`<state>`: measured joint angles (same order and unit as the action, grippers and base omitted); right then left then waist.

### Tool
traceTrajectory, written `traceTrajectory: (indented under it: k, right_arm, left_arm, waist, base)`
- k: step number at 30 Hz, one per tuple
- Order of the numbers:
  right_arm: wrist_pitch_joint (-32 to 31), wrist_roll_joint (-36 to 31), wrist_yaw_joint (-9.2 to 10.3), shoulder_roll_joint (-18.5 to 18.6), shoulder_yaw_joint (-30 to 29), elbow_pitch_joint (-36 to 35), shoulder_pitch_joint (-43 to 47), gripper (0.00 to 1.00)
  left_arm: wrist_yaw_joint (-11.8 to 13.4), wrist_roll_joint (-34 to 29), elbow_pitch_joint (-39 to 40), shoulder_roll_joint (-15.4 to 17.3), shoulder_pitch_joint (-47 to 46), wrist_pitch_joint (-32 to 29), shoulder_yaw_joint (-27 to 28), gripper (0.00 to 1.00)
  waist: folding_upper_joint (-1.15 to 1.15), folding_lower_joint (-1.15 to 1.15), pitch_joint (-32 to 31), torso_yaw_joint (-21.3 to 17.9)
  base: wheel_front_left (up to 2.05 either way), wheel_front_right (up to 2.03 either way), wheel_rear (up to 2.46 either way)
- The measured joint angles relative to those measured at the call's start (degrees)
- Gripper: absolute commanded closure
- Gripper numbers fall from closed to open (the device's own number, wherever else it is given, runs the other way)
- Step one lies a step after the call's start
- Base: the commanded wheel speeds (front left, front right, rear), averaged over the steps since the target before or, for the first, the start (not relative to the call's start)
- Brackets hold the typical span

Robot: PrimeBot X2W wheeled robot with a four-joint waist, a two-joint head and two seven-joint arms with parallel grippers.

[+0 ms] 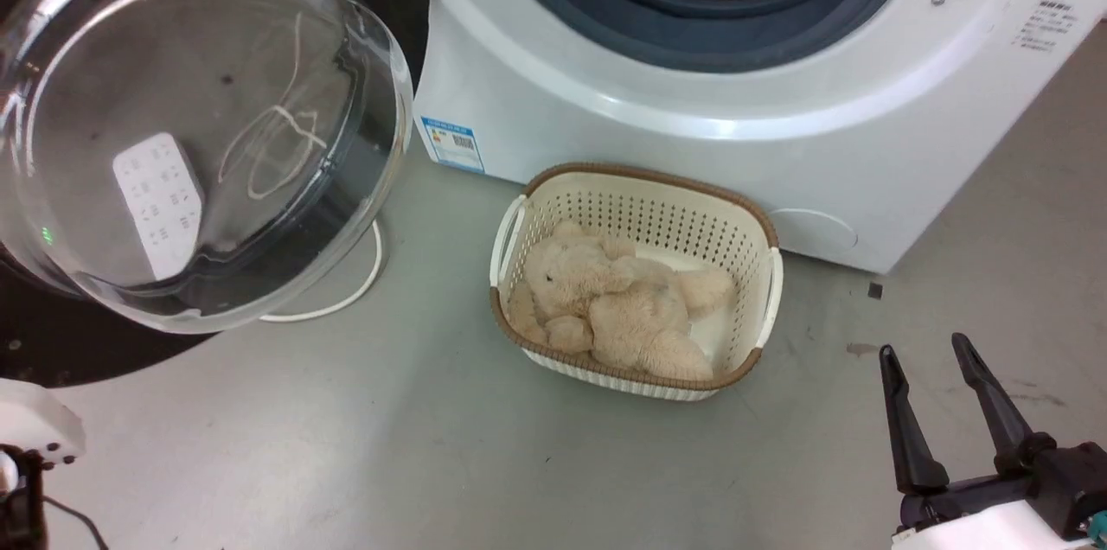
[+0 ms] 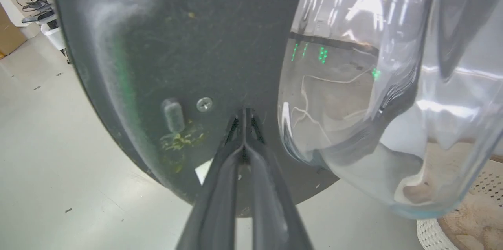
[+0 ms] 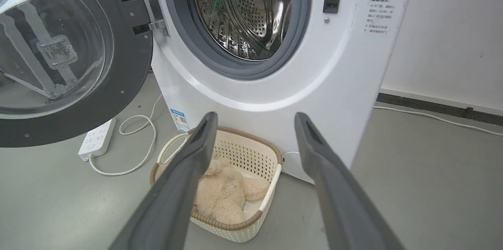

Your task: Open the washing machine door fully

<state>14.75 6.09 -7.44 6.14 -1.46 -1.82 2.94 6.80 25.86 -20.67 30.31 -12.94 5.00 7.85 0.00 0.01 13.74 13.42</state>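
Left wrist view: left hand (image 2: 244,114) with both long dark fingers pressed together, nothing between them, tips set at the matt black inner face of the washing machine door (image 2: 177,45), a large round black disc with a bulging clear glass bowl in its middle. Lands just beside a small screw (image 2: 204,103) and a stubby peg (image 2: 173,114). Looks like contact, cannot tell for sure. Bowl close on the right of the fingers in that view.

Head view: door swung out to the left of the white front-loading washer (image 1: 605,83), bowl towards the camera, drum opening uncovered. Right hand (image 1: 924,347) low at the right, fingers spread wide, empty, well apart from the door, on the far side of the cream perforated plastic basket (image 1: 657,208) with the beige plush toy (image 1: 605,299) in it.

Right wrist view: metal hinges (image 3: 151,26) on the left rim of the opening, door hanging from them at a wide angle, probably not yet folded right back.

Key relation: door panel dead ahead of the left fingertips, hinge axis upright on the washer side. Calls for a push straight along the fingers, away from the opening, to gain the rest of the swing. Left hand far nearer than the right.
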Motion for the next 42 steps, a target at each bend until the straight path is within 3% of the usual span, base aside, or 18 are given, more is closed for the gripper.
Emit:
traceTrajectory:
  k: [10, 13, 23, 24, 25, 33, 42]
  right_arm:
    - [0.00, -0.87, 0.00, -1.52, -3.12, -0.11, 0.05, 0.00]
    - [0.00, -1.42, 0.00, -2.32, -4.19, -1.00, 0.27, 0.00]
    - [0.00, -2.87, 0.00, -2.79, -3.58, -2.61, 3.07, 0.00]
    - [0.00, -2.89, 0.00, -2.81, -3.50, -2.66, 3.44, 0.00]
    - [0.00, -2.89, 0.00, -2.83, -3.47, -2.63, 3.73, 0.00]
    - [0.00, -2.12, 0.00, -2.94, -3.55, -2.25, 4.98, 0.00]
    - [0.00, -1.97, 0.00, -2.98, -3.12, -1.34, 5.57, 0.00]
  left_arm:
    - [0.10, -2.56, 7.90, -5.30, 4.53, 6.00, -5.31, 1.00]
    - [0.92, -4.02, 14.77, -9.43, 8.90, 7.39, -8.55, 1.00]
    - [2.36, -7.01, 21.34, -18.63, 16.44, 9.26, -15.30, 0.99]
    - [2.38, -7.79, 21.04, -18.83, 16.70, 9.39, -15.95, 0.42]
    - [2.48, -8.58, 20.78, -19.01, 17.02, 9.57, -16.55, 0.00]
    - [1.80, -12.51, 18.12, -21.47, 18.61, 9.68, -21.70, 0.00]
    - [1.29, -14.97, 16.30, -22.43, 18.69, 9.68, -22.48, 0.00]
  waist:
    - [0.00, -0.02, -5.69, -0.69]
    - [0.00, -0.02, -8.69, -1.82]
    - [0.00, -0.02, -13.14, -7.28]
    - [0.00, -0.02, -13.42, -7.81]
    - [0.00, -0.03, -13.65, -8.31]
    - [0.00, -0.02, -14.75, -10.92]
    - [0.00, -0.02, -14.91, -11.84]
  base:
    - [0.00, 0.00, 0.00]
    - [0.00, 0.00, 0.00]
    - [0.00, 0.00, 0.00]
    - [0.00, 0.00, 0.00]
    - [0.00, 0.00, 0.00]
    - [0.00, 0.00, 0.00]
    - [0.00, 0.00, 0.00]
